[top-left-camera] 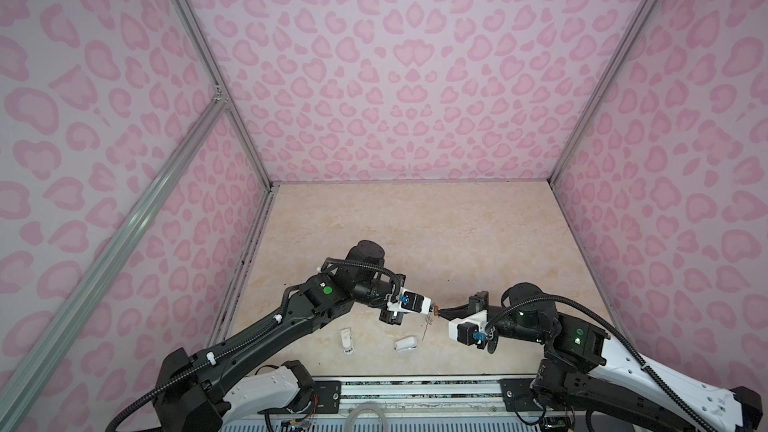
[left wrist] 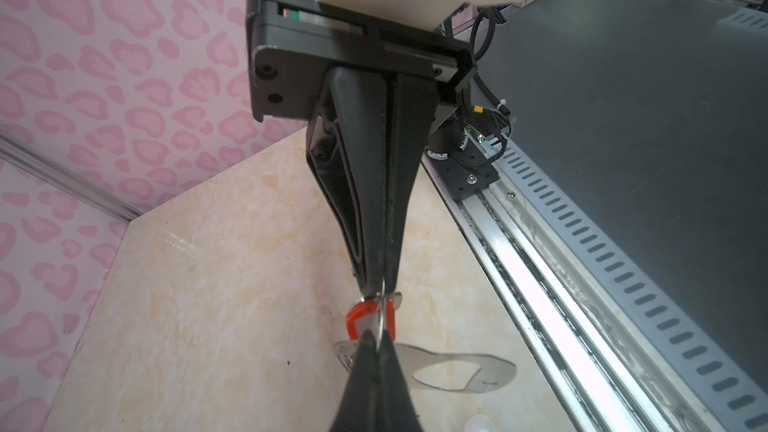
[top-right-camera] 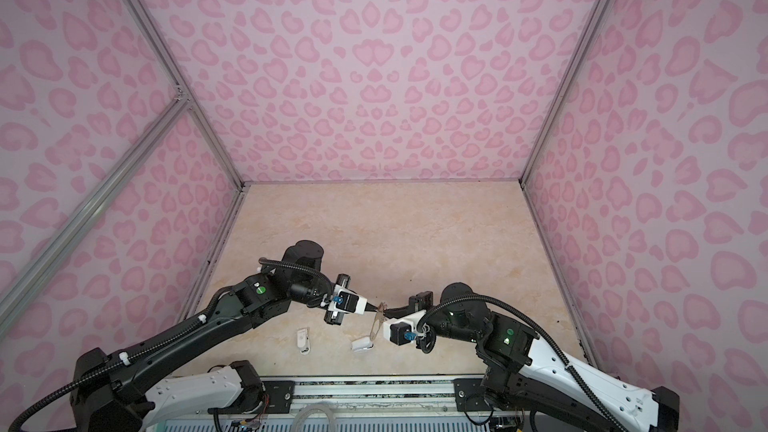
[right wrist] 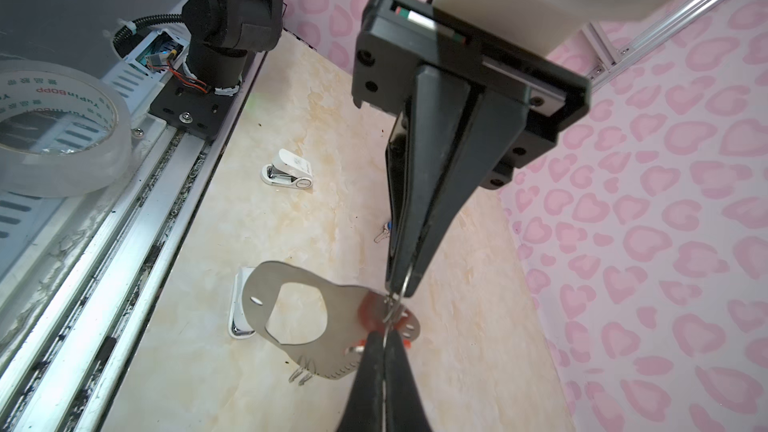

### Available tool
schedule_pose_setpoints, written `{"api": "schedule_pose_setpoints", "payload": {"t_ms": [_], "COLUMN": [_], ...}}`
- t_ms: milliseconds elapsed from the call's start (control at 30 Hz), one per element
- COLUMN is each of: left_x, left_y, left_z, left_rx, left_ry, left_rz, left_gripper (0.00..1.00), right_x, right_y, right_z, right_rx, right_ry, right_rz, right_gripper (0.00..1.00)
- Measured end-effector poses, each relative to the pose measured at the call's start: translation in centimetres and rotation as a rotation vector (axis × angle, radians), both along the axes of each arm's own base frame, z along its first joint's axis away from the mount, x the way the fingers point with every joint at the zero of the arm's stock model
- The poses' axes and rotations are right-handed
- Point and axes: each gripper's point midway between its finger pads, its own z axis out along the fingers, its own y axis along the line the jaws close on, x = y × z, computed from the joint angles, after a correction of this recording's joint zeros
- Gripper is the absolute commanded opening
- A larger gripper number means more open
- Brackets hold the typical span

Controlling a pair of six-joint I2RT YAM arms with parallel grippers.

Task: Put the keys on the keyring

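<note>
In both top views my two grippers meet tip to tip above the near middle of the table. The left gripper point(top-left-camera: 431, 306) point(left wrist: 377, 336) and the right gripper point(top-left-camera: 441, 312) point(right wrist: 385, 332) are both shut on the same thin wire ring of the keyring. Its grey plate point(top-right-camera: 375, 326) point(left wrist: 490, 367) point(right wrist: 266, 288) hangs below them, clear of the table. The orange-tagged key point(top-left-camera: 435, 310) point(left wrist: 357, 320) sits on that wire between the fingertips; I cannot tell whether it is threaded. The blue-tagged key point(right wrist: 384, 232) lies on the table, half hidden behind the left fingers.
Two small white plastic objects point(top-left-camera: 347, 340) point(top-left-camera: 405, 344) lie on the marble table near its front edge. A metal rail point(top-left-camera: 415, 388) runs along that front edge, and a roll of clear tape point(right wrist: 62, 118) rests beyond it. Pink patterned walls enclose the other three sides.
</note>
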Motion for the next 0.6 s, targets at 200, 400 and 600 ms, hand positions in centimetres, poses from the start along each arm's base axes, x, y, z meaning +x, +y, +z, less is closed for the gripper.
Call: {"api": "schedule_pose_setpoints", "payload": {"t_ms": [200, 400, 600], "left_x": [0.1, 0.3, 0.9], "left_y": [-0.1, -0.3, -0.7], "left_z": [0.2, 0.3, 0.5], "left_rx": [-0.007, -0.010, -0.023], "left_ry": [-0.003, 0.021, 0.050], "left_rz": [0.005, 0.013, 0.019], "left_gripper": [0.03, 0.04, 0.03], "right_x": [0.3, 0.9, 1.6], "right_y": [-0.1, 0.0, -0.1], "right_z": [-0.2, -0.5, -0.4], "right_rx": [0.012, 0.042, 0.067], "right_ry": [-0.023, -0.053, -0.086], "right_rz": [-0.020, -0.047, -0.082], "right_gripper": [0.00, 0.00, 0.10]}}
